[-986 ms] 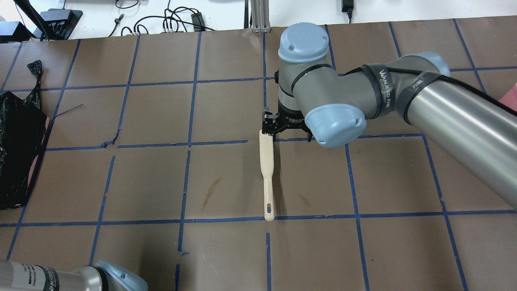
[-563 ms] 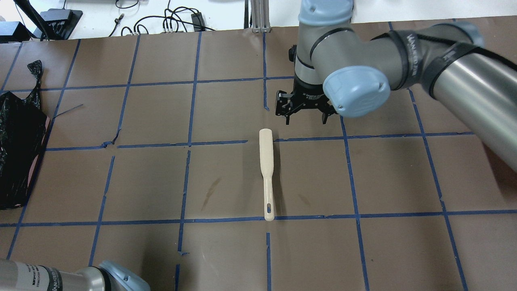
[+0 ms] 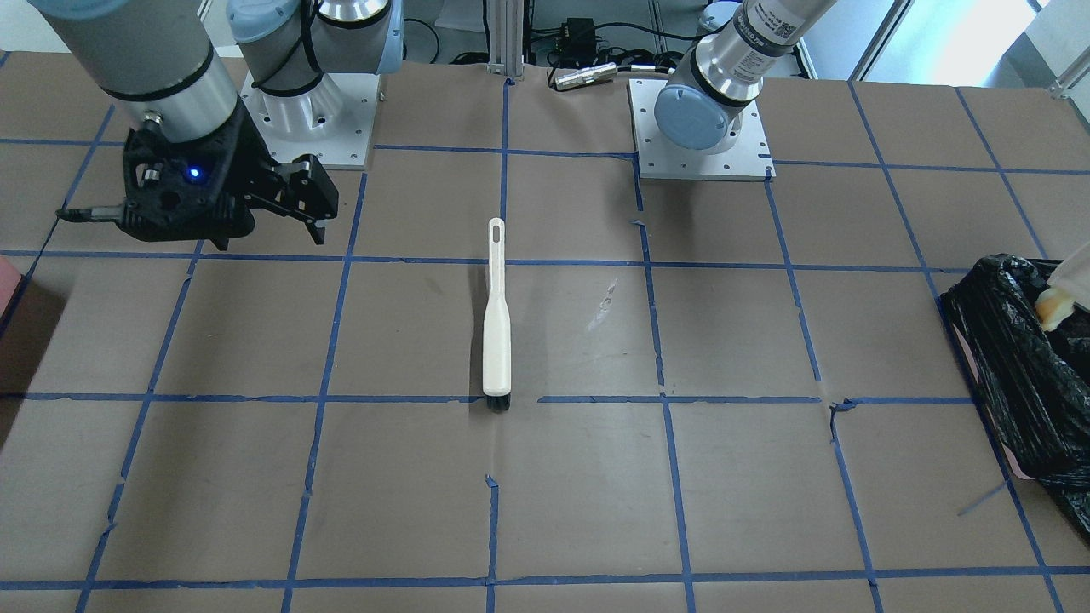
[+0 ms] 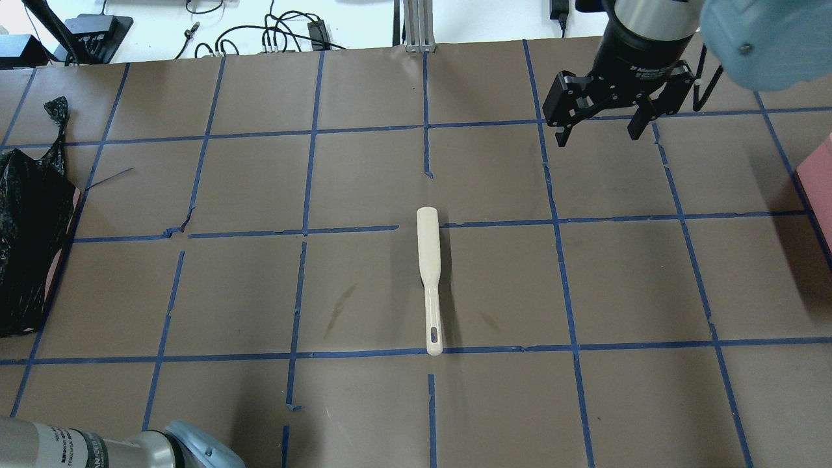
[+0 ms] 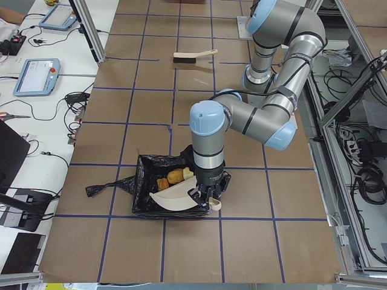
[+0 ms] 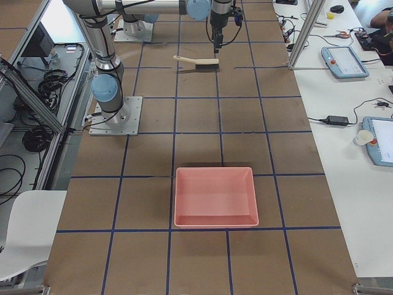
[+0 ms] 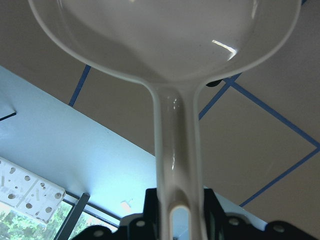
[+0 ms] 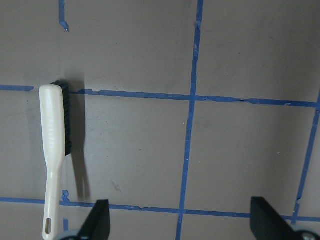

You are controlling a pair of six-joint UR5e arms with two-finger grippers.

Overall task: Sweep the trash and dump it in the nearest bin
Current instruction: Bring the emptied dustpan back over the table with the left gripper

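at the left the trash [image 5: 175,176] sits in the black-lined bin [image 4: 29,240], the left gripper [image 7: 180,200] clamped on the dustpan [image 7: 165,45] handle beside it; the brush [image 4: 429,279] lies flat in the middle; the right gripper [image 4: 598,133] hangs with fingers spread, holding nothing.

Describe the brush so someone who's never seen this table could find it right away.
Start at the brown table gridded with blue tape. Near its middle lies the brush, flat and alone. It is slim with black bristles, unlike the broad dustpan held at the bin.
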